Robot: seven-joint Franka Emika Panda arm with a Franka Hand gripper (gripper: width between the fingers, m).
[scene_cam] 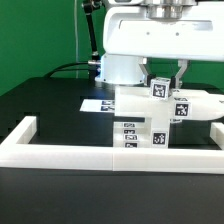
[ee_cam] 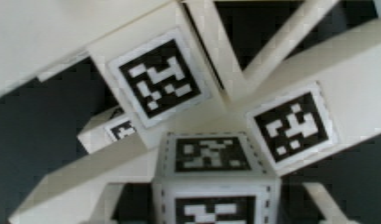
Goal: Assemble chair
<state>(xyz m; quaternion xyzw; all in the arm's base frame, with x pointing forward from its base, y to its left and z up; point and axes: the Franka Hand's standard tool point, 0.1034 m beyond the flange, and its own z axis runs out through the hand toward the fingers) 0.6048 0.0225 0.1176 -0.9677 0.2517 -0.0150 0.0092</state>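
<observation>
The chair (scene_cam: 150, 122) is a cluster of white blocky pieces with black-and-white tags, standing in the middle of the black table. A long white piece (scene_cam: 195, 108) sticks out of it toward the exterior view's right. My gripper (scene_cam: 165, 80) hangs straight down over the cluster, shut on a small tagged block (scene_cam: 159, 88) at its top. In the wrist view that block (ee_cam: 212, 160) sits between my fingers (ee_cam: 119, 198), at my gripper (ee_cam: 213, 200). Two more tagged pieces (ee_cam: 160, 75) (ee_cam: 290, 125) lie just beyond it, with thin bars crossing behind them.
A long white border frame (scene_cam: 60, 150) runs along the front and up both sides of the table. The marker board (scene_cam: 100, 103) lies flat behind the chair, toward the exterior view's left. The arm's white base (scene_cam: 120, 68) stands at the back with a black cable.
</observation>
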